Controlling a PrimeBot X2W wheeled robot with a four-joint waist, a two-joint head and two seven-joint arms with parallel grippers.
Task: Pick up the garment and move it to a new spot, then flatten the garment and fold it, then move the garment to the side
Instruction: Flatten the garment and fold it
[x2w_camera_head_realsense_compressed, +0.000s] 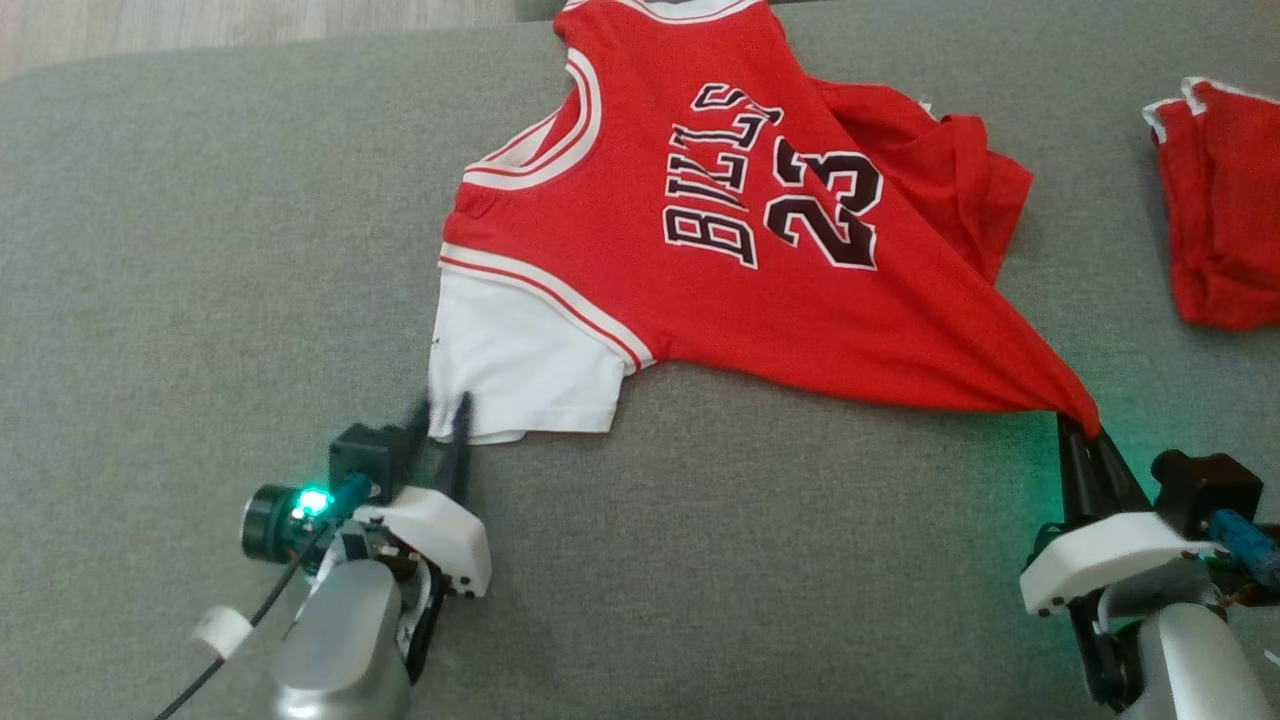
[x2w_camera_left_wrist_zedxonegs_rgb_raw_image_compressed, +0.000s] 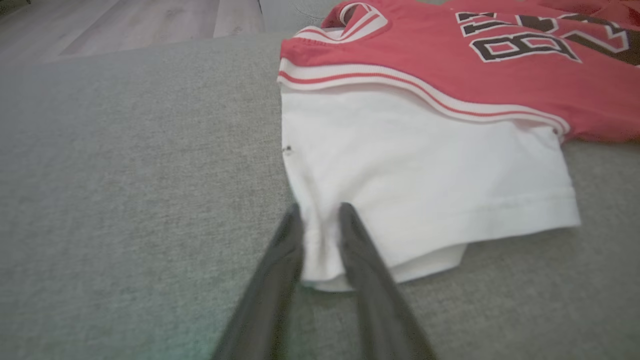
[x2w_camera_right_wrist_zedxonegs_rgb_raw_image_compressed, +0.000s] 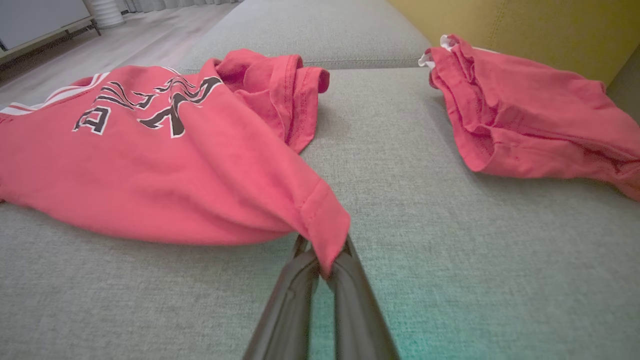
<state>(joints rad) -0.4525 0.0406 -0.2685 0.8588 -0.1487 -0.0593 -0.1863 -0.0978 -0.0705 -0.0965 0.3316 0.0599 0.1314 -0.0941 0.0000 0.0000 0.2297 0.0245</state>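
Note:
The garment (x2w_camera_head_realsense_compressed: 700, 250) is a red jersey with black "BULLS 23" lettering and a white sleeve, spread on a grey cushion. Its far right part is bunched up. My left gripper (x2w_camera_head_realsense_compressed: 442, 408) is at the white sleeve's near corner, and in the left wrist view the gripper (x2w_camera_left_wrist_zedxonegs_rgb_raw_image_compressed: 320, 207) stands open with its two fingers either side of a fold of the white cloth (x2w_camera_left_wrist_zedxonegs_rgb_raw_image_compressed: 425, 165). My right gripper (x2w_camera_head_realsense_compressed: 1085, 425) is shut on the jersey's red hem corner, pulling it to a taut point. The right wrist view shows the hem (x2w_camera_right_wrist_zedxonegs_rgb_raw_image_compressed: 325, 225) draped over the closed gripper (x2w_camera_right_wrist_zedxonegs_rgb_raw_image_compressed: 322, 250).
A second crumpled red garment (x2w_camera_head_realsense_compressed: 1220, 220) lies on the cushion at the right, apart from the jersey, also visible as a red heap (x2w_camera_right_wrist_zedxonegs_rgb_raw_image_compressed: 525, 115). A yellow backrest (x2w_camera_right_wrist_zedxonegs_rgb_raw_image_compressed: 525, 25) rises behind it. The grey cushion (x2w_camera_head_realsense_compressed: 200, 250) ends at its far edge with wooden floor (x2w_camera_head_realsense_compressed: 200, 25) beyond.

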